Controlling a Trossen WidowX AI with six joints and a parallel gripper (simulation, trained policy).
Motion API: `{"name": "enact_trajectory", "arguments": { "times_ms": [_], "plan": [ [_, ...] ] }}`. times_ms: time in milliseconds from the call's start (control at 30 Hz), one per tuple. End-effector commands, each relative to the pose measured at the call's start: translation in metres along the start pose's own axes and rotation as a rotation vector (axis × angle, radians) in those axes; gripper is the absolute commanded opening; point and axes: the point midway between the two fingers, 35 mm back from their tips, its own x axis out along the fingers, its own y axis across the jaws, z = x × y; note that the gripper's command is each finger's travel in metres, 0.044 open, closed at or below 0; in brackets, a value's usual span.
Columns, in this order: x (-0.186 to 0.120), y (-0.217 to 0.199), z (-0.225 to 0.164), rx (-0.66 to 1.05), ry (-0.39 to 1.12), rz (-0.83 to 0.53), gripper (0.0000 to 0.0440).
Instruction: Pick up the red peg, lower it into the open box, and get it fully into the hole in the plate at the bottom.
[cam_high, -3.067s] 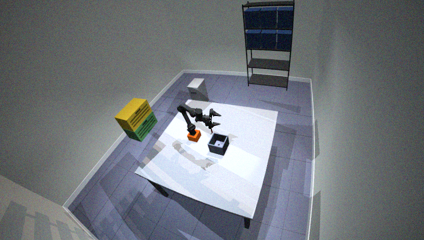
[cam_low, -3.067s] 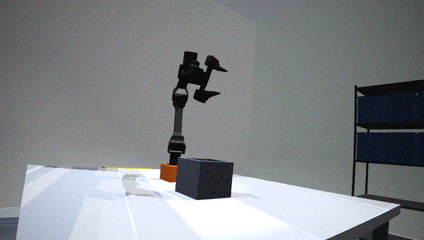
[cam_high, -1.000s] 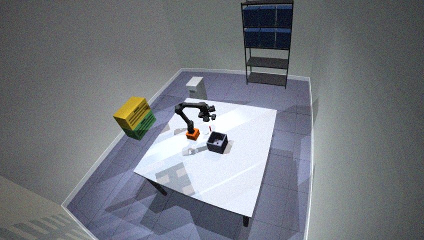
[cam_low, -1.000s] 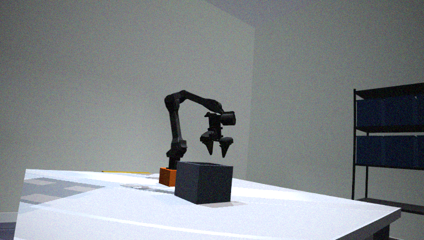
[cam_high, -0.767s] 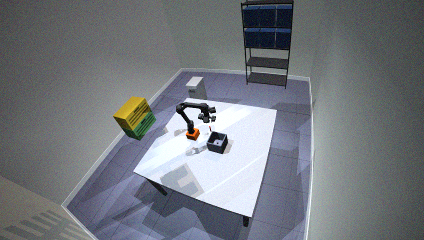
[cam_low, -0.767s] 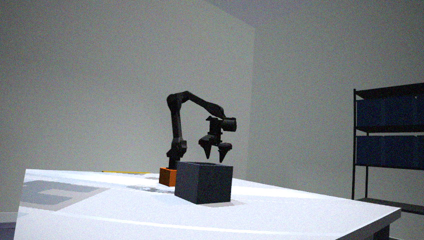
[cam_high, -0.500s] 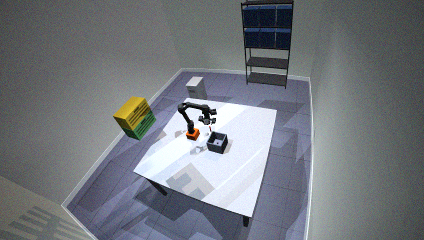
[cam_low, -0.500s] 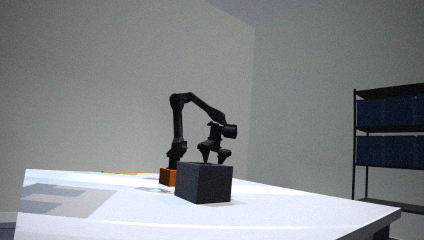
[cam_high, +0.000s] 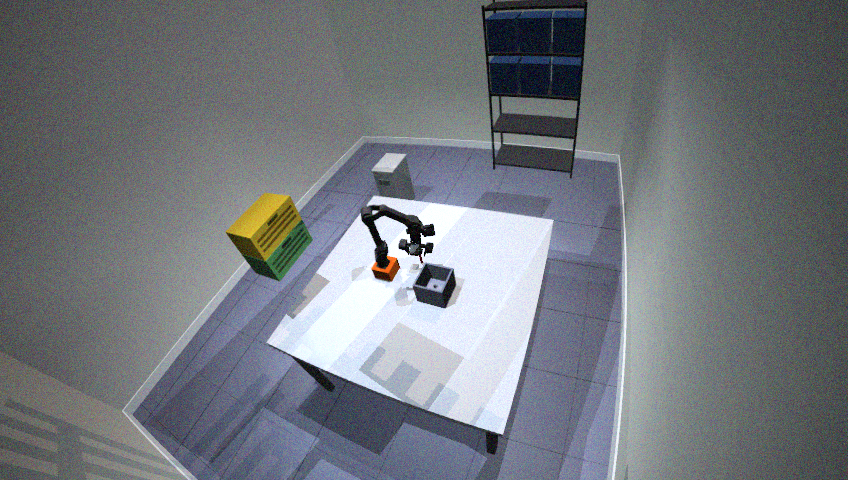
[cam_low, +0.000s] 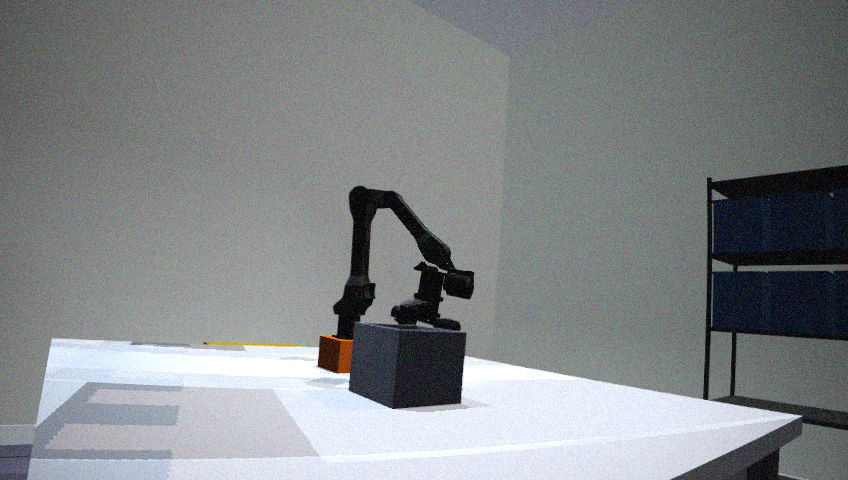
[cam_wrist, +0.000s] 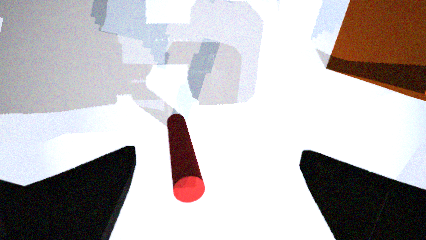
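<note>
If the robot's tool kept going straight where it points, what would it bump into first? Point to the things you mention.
Probably the white table (cam_high: 493, 261) (cam_low: 535, 410). The red peg (cam_high: 421, 259) (cam_wrist: 184, 150) looks set to slip between its open fingers, though depth is hard to judge.
</note>
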Motion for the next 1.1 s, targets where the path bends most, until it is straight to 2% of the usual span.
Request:
{"name": "enact_trajectory", "arguments": {
  "times_ms": [0, 67, 133, 433, 633, 1067],
  "plan": [
    [0.012, 0.000, 0.002, 0.006, -0.019, -0.002, 0.0409],
    [0.017, 0.001, 0.003, 0.009, -0.023, 0.003, 0.0396],
    [0.022, 0.003, 0.002, 0.008, -0.025, 0.008, 0.0362],
    [0.038, 0.015, -0.004, -0.023, -0.020, 0.028, 0.0136],
    [0.044, 0.022, -0.010, -0.060, -0.009, 0.042, 0.0011],
    [0.018, 0.036, -0.019, -0.027, 0.043, 0.124, 0.0000]
  ]
}}
